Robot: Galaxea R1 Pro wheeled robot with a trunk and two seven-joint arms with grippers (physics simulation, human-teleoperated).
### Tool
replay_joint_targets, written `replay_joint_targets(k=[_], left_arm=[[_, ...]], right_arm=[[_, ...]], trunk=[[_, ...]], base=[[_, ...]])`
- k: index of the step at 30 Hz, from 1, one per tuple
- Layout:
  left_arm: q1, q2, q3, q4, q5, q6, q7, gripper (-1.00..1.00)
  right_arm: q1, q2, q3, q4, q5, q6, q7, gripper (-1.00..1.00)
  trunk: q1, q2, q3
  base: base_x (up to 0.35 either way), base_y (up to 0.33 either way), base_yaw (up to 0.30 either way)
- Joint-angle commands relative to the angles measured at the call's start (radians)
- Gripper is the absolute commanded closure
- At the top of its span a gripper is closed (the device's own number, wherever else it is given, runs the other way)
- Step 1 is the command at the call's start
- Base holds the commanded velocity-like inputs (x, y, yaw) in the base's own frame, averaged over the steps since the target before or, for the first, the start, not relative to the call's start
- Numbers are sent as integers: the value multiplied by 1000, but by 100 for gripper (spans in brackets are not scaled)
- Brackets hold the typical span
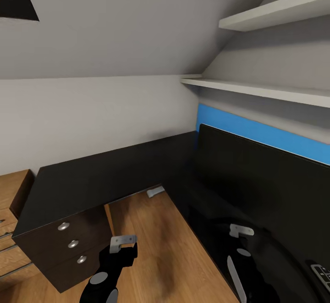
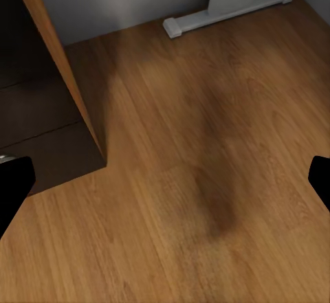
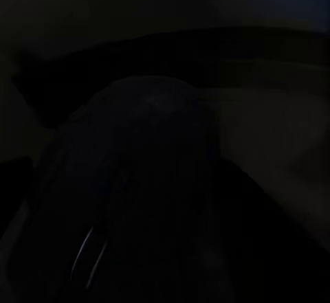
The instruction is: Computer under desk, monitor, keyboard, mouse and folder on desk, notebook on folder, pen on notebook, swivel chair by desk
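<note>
Head view: glossy black L-shaped tabletop (image 1: 105, 174) wrapping a patch of wooden floor (image 1: 156, 243), one wing along the white wall, the other running under the monitor (image 1: 266, 184). Monitor standing on the tabletop's right wing, big black panel, blue wall strip (image 1: 256, 131) just behind its top edge. Drawer unit (image 1: 68, 248) with three silver knobs under the tabletop's left end. Keyboard (image 1: 322, 273) corner lying on the tabletop beside the monitor, at the picture's right edge. Left tool (image 1: 123, 243) reaching forward, low over the floor beside the drawer unit, fingers apart. Right tool (image 1: 241, 230) over the tabletop in front of the monitor; cannot tell whether apart or together. White tabletop foot (image 1: 156, 191) on the floor under the far corner.

Left wrist view: open floor (image 2: 206, 165) between spread black fingertips (image 2: 14, 189), drawer unit's wooden side (image 2: 62, 62) near, white foot (image 2: 227, 4) beyond.

Right wrist view: near-black, only a dim rounded dark shape (image 3: 130, 179); cannot tell what.
</note>
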Motion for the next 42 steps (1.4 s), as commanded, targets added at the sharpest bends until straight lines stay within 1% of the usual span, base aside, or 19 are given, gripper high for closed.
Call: replay_joint_targets(k=[1,7,12,18,23,29,31,33,35,38,42], left_arm=[[-1,0,-2,-1,11,2,10,-100],[-1,0,-1,-1,11,2,10,-100],[-1,0,-2,-1,11,2,10,-100],[-1,0,-2,-1,11,2,10,-100],[-1,0,-1,-1,11,2,10,-100],[-1,0,-2,-1,11,2,10,-100],[-1,0,-1,-1,11,2,10,-100],[-1,0,-1,-1,11,2,10,-100],[-1,0,-1,-1,11,2,10,-100],[-1,0,-2,-1,11,2,10,-100],[-1,0,-2,-1,11,2,10,-100]], right_arm=[[0,1,-1,-3,1,8,-2,100],[2,4,-1,-29,0,17,-2,100],[5,12,0,-71,-1,42,-2,100],[8,16,0,-115,-1,54,-2,100],[11,25,0,-142,-1,70,-2,100],[49,36,3,-217,-2,76,-1,100],[65,41,9,-248,-2,84,0,100],[85,50,29,-285,-2,98,2,100],[92,56,45,-299,-2,102,2,100],[101,69,88,-317,-1,108,1,100],[104,73,111,-321,-1,109,0,100]], trunk=[[0,-1,-1],[0,-1,-1],[0,-1,-1],[0,-1,-1],[0,-1,-1],[0,-1,-1],[0,-1,-1],[0,-1,-1],[0,-1,-1],[0,-1,-1],[0,-1,-1]], base=[[0,0,0],[0,0,0],[0,0,0],[0,0,0],[0,0,0],[0,0,0],[0,0,0],[0,0,0],[0,0,0],[0,0,65],[0,0,205]])
